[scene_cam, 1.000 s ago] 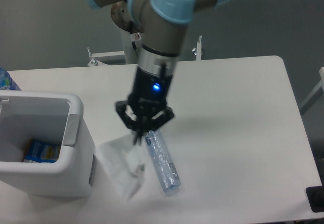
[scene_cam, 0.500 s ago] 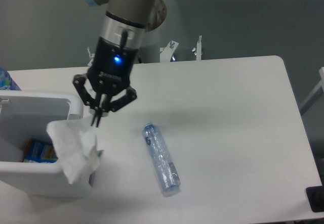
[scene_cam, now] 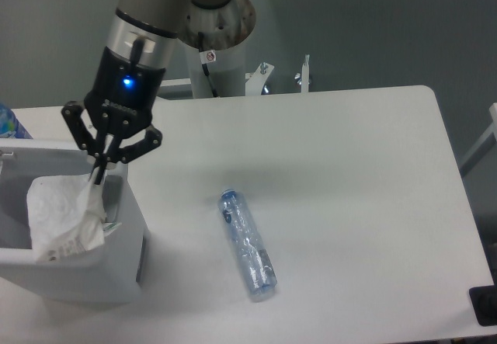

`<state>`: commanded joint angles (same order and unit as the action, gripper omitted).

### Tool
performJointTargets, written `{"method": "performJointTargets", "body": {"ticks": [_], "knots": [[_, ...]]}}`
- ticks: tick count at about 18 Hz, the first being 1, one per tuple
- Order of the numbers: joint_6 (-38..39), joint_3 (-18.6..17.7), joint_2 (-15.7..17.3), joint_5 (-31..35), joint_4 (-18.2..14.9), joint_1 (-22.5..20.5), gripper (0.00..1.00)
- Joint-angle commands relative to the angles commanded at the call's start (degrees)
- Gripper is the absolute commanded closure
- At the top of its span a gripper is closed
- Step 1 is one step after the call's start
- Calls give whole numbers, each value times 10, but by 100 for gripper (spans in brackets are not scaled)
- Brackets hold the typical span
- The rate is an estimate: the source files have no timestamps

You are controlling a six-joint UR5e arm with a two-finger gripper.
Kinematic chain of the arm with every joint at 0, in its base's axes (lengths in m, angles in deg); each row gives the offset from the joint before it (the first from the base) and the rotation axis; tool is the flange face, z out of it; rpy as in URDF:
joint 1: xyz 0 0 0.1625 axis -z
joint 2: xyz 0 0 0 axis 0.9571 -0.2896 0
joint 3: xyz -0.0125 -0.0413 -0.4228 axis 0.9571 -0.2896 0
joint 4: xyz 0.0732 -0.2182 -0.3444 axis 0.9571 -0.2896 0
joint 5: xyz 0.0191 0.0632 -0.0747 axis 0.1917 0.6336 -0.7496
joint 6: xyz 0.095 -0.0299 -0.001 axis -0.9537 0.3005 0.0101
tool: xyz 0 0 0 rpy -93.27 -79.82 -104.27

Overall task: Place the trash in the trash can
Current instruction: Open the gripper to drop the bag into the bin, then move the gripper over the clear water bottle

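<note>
So the trash can (scene_cam: 128, 227) sits right under the gripper (scene_cam: 99, 175), whose fingers are pinched together on the top corner of the wrapper (scene_cam: 64, 216); the wrapper hangs straight down from the tips, over the bin's opening and draped against its near rim. If you ask me, letting go here should drop it in, though some of it may snag on that rim. The bottle (scene_cam: 248, 243) is lying flat on the table (scene_cam: 349, 181), well off to the gripper's right and closer to the camera, long axis angled away from the hand.
</note>
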<state>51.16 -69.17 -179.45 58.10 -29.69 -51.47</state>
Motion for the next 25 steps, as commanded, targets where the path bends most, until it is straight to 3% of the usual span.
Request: {"method": "performJointTargets", "body": {"ticks": [2, 3, 4, 9, 16, 22, 25], "knots": [[-5, 0, 0, 1, 1, 3, 22], [-7, 0, 0, 1, 1, 3, 8], [-7, 0, 1, 1, 1, 3, 0], [-8, -3, 0, 2, 1, -4, 0], [-10, 15, -12, 3, 1, -89, 0], [-24, 76, -100, 10, 4, -121, 0], [-33, 78, -141, 59, 0, -141, 0]]}}
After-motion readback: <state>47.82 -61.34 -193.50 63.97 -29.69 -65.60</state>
